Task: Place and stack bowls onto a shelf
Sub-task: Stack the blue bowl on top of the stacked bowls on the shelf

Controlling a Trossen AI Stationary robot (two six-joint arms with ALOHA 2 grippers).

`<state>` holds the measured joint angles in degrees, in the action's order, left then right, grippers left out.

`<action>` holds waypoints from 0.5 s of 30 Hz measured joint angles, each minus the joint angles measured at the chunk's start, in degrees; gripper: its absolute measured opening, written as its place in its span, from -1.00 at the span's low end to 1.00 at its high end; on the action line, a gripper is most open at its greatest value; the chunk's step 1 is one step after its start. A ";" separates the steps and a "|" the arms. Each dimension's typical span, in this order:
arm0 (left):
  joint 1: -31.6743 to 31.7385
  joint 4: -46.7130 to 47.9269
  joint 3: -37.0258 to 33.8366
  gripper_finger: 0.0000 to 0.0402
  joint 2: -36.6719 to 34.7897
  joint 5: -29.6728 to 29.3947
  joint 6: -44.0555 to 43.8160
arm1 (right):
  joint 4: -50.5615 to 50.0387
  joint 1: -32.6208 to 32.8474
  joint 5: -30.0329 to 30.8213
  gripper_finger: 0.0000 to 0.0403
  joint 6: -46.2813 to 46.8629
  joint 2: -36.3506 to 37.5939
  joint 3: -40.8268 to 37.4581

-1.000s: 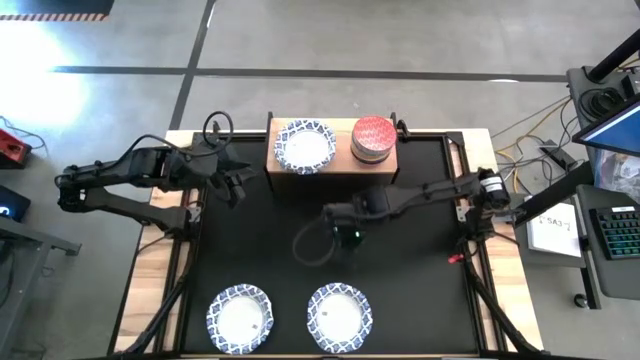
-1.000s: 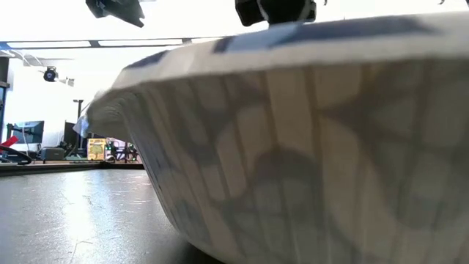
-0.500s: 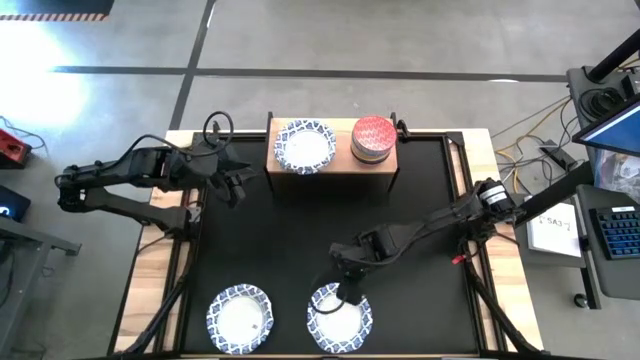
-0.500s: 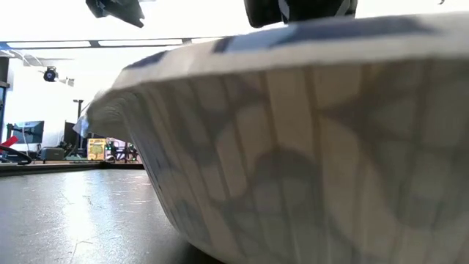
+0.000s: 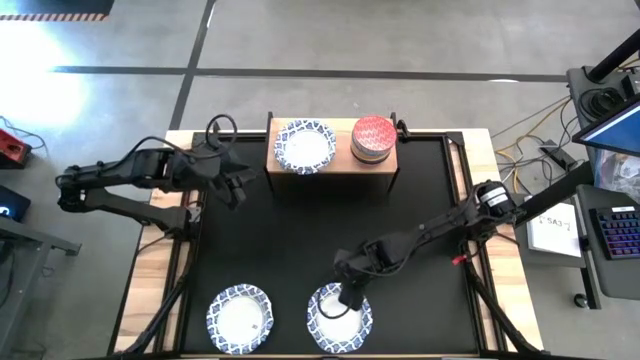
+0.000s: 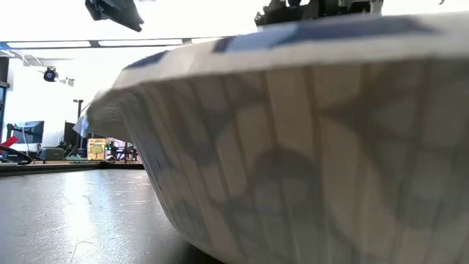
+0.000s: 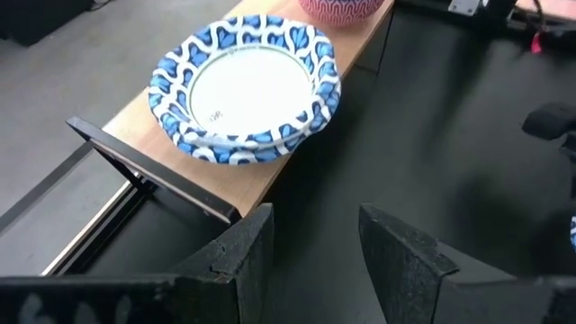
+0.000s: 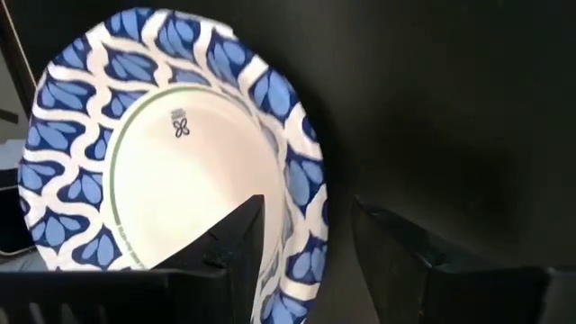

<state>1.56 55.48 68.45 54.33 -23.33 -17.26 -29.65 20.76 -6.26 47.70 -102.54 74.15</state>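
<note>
Now my right pincer (image 5: 350, 297) hung fingers apart astride a white bowl's (image 5: 338, 318) rim, lower centre. My left pincer (image 5: 243, 183) waited open, upper left, beside the shelf (image 5: 340, 160).

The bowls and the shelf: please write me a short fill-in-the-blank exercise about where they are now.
1. The wooden shelf holds a blue-rimmed white bowl and a stack topped by a ____ bowl.
2. ____ blue-rimmed bowls lie on the black mat.
3. The right gripper straddles the rim of the mat bowl on the robot's ____ side.

Missing words: red; two; right
</note>
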 joint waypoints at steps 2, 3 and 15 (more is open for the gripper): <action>0.00 -0.04 -1.01 -0.26 0.00 0.00 0.00 | 0.39 0.31 -0.13 -0.25 0.23 0.00 -0.32; 0.00 -0.06 -1.64 -0.26 0.00 0.00 0.00 | 0.51 0.39 -0.09 -0.25 0.26 0.00 -0.44; -0.02 -5.34 -4.81 -0.26 -0.17 -0.03 0.98 | 9.17 2.00 1.54 -0.30 2.46 -0.02 -4.55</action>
<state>1.54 50.14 63.64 54.15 -23.37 -16.27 -20.48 22.76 -4.72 50.16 -102.56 69.60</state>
